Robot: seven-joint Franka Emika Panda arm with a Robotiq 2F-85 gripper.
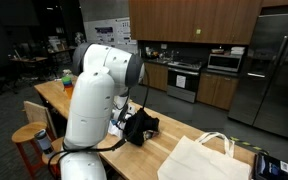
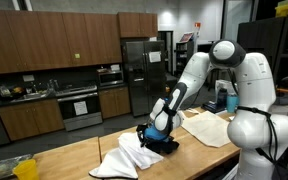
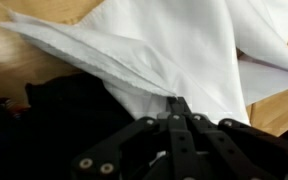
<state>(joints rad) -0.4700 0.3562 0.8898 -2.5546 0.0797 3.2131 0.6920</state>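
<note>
My gripper (image 3: 177, 100) is pinched tight, its tips closed on a fold at the edge of the white cloth (image 3: 199, 50), right where it meets the black fabric (image 3: 54, 105). As I judge it, the grasp is made but no lifting is done: in an exterior view the white cloth (image 2: 124, 158) lies slack on the desk (image 2: 54, 162). Its long axis runs from a pointed end at the near left up toward my gripper (image 2: 156, 131) on the right.
</note>
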